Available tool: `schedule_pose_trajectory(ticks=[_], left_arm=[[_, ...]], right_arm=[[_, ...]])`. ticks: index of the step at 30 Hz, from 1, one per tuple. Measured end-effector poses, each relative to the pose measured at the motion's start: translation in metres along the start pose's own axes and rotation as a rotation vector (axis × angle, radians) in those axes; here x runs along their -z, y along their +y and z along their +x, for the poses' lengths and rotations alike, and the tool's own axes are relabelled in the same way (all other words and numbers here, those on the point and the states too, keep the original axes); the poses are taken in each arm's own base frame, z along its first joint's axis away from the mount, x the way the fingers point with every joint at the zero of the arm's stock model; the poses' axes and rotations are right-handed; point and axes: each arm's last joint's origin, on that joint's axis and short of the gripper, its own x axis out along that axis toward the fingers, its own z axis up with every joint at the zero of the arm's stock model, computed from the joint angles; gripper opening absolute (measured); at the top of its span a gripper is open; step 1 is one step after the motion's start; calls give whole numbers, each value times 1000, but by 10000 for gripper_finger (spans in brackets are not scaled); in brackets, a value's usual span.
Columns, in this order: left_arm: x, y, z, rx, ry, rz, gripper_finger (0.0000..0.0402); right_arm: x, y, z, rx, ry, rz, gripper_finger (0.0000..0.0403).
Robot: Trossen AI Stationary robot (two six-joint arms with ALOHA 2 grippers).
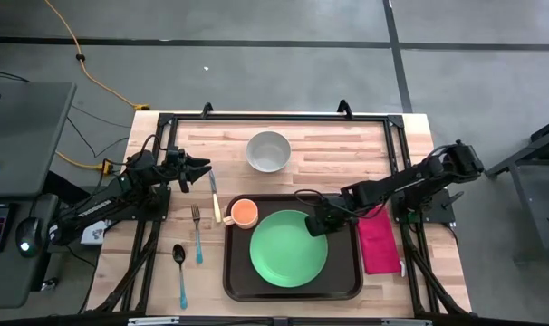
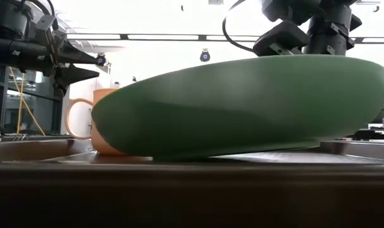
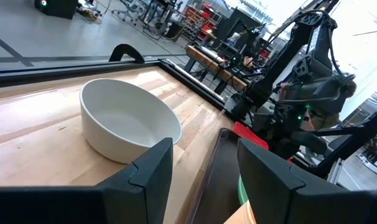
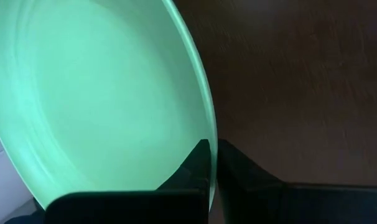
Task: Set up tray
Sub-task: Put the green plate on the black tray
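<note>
Claw work here is split between a waiting arm and a busy one. On the left of the bench (image 1: pixel 284 127), the left claw (image 1: pixel 200 168) hangs released, its two fingers (image 3: pixel 148 171) spread with nothing between them, well above the wood near the knife (image 1: pixel 215 196); that arm lies stretched in from the left edge, aimed toward the white bowl (image 1: pixel 268 151), which stands well apart from it at the far middle. Nearer the front lie the fork (image 1: pixel 197 231) and the spoon (image 1: pixel 180 271), side by side outside the tray, probably parked until a later step. The tray (image 1: pixel 293 290) sits at the front middle of the bench, holding the orange mug (image 1: pixel 244 213) in its far left corner and the green plate (image 1: pixel 288 247) across most of its floor. The low view shows the plate tilted, its right side raised off the tray, which fits a plate being set down or adjusted rather than resting free. The right claw (image 1: pixel 316 223) is clenched on the plate's rim, one finger (image 4: pixel 198 163) inside the rim and the other outside. Its arm reaches in from the right edge, elbow high, wrist bent down over the tray's right half. Just beside the tray's right rim lies the magenta napkin (image 1: pixel 377 244), flat on the wood.
</note>
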Motion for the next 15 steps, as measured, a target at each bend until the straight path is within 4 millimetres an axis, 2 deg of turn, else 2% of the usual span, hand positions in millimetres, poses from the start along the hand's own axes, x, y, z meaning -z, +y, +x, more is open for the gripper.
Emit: schedule_pose_trajectory(ticks=[15], left_arm=[[0,0,0,1,1,0,211]], right_arm=[[-4,-1,4,13,-9,14,0]])
